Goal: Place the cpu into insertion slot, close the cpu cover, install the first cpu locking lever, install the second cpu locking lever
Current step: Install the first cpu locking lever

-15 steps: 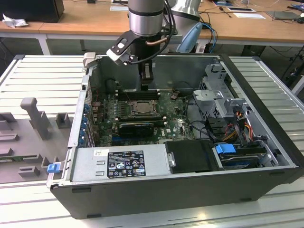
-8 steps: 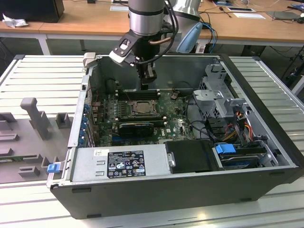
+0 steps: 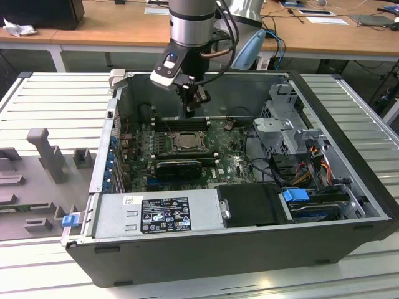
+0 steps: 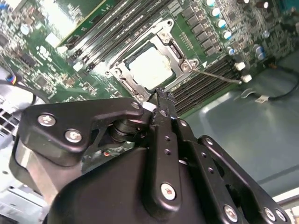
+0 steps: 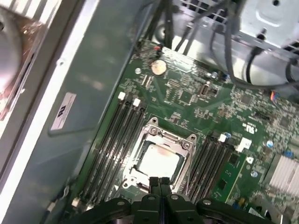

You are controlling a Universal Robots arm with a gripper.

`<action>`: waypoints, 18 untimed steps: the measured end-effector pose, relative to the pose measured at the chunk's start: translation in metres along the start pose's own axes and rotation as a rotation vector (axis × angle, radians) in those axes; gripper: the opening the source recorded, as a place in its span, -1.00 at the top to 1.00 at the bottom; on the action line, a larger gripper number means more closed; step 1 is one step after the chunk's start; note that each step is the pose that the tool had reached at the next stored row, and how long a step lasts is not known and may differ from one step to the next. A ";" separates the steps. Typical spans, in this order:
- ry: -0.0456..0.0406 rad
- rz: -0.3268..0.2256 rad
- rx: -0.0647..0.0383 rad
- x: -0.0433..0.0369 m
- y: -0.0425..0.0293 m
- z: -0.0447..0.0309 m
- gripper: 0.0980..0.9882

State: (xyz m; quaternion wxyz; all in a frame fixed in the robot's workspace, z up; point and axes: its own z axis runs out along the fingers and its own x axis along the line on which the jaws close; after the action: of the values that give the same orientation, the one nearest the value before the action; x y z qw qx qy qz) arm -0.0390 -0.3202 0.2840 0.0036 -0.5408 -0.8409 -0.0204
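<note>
- We judge the cpu (image 4: 152,65) light, stiff, thin and fragile. Take it by opposite edges only, never the face.
- It looks like a flat, pale beige-silver square.
- It is seated in the insertion slot (image 3: 186,142), toward the case's far wall, in the exterior view's left half.
- The cpu cover (image 5: 161,136) is a dull silver frame lying flat over it, with the chip showing through the window.
- The gripper (image 5: 160,181) has its fingers pressed together, holding nothing, with the tips in the air above the cover.
- Long black memory slots (image 5: 112,135) flank the slot on two sides, with green motherboard (image 5: 187,93) around.
</note>
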 end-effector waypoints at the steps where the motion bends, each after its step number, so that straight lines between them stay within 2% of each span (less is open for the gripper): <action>1: 0.0004 -0.015 0.000 0.0000 0.0000 0.0000 0.98; 4: 0.0023 -0.078 0.002 0.0000 0.0000 0.0000 0.98; 10: 0.0047 -0.158 0.005 0.0000 0.0000 0.0001 0.98; 13: 0.0042 -0.226 0.008 0.0000 -0.0001 0.0003 0.98; 18: 0.0051 -0.258 0.009 0.0000 0.0000 0.0003 0.98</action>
State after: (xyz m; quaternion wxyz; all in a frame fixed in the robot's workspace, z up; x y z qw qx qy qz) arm -0.0390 -0.3202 0.2837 0.0055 -0.4283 -0.9034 -0.0184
